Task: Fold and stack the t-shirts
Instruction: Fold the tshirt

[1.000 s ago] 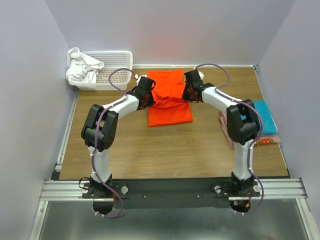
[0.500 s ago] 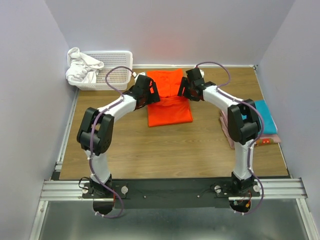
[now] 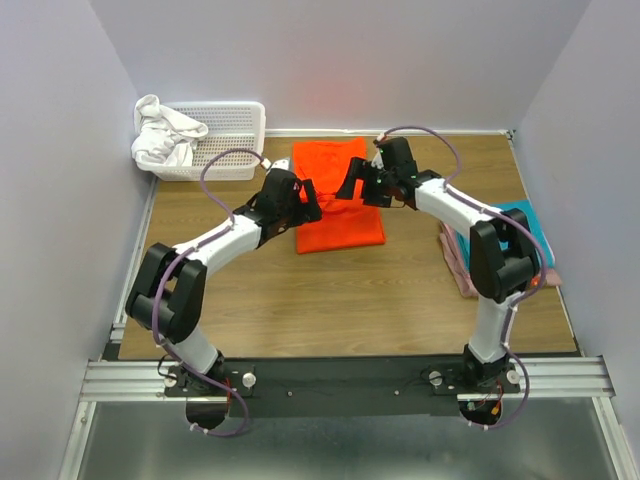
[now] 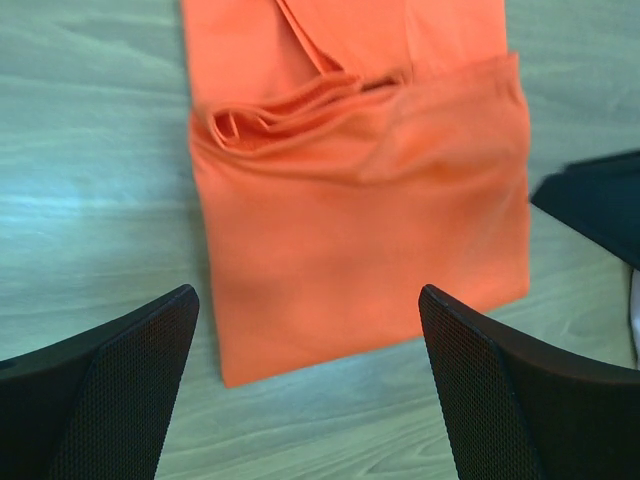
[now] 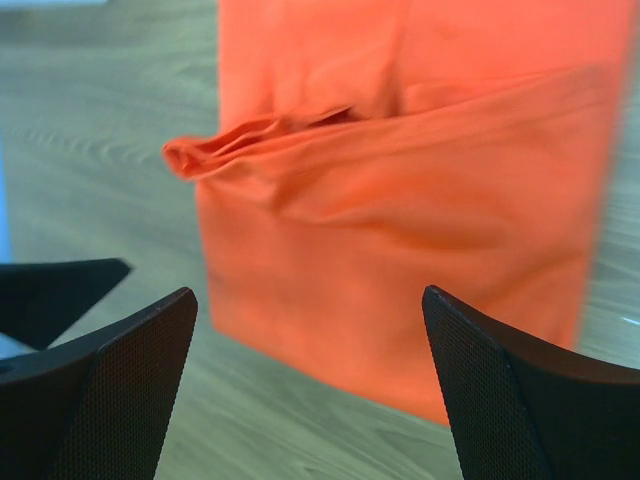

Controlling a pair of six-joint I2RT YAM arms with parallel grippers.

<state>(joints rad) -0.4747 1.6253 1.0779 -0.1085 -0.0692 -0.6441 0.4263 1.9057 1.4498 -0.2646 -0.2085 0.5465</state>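
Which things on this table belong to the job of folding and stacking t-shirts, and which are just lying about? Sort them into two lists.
Part of the job:
orange t-shirt, partly folded, mid-table
teal t-shirt, folded, lying on the pink t-shirt at the right edge

Just lying about:
white basket, far left corner
white cloth draped over its rim
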